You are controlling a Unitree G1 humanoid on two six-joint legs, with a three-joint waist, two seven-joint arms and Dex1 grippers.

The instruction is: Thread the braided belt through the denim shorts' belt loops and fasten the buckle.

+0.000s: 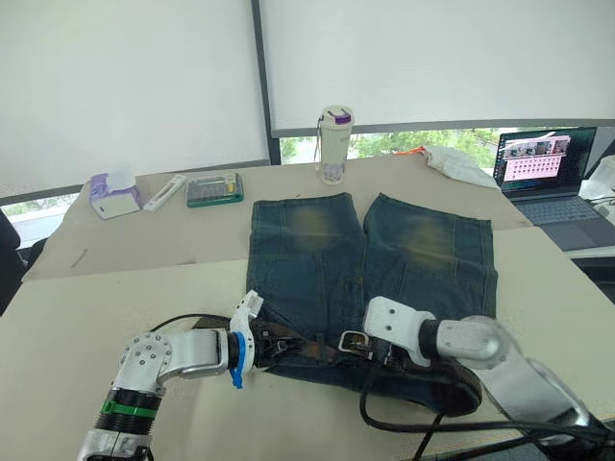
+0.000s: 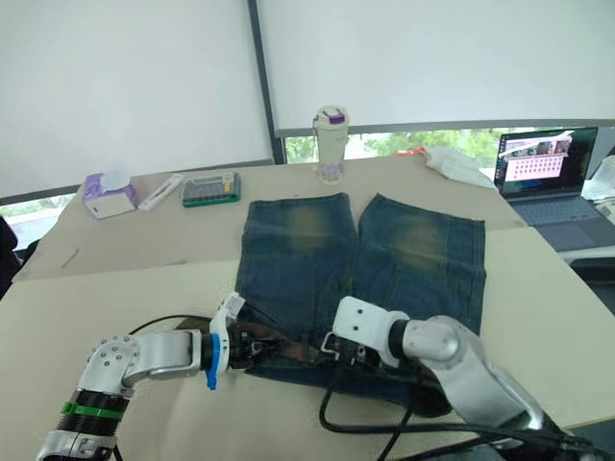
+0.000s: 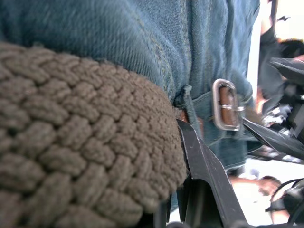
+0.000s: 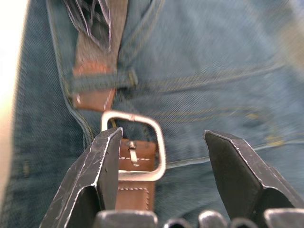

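brown woven belt (image 1: 293, 343) runs along the waistband of the shorts (image 1: 370, 269), which lie flat on my worktop (image 1: 115, 288), legs pointing away. my left claw (image 1: 258, 348) is clamped on the belt's braided end at the waistband's left side. the silver buckle (image 4: 135, 145) rests on the denim mid-waist, between the spread, empty fingers of my right claw (image 4: 161, 166). one belt loop (image 4: 102, 81) crosses the strap just beyond it.
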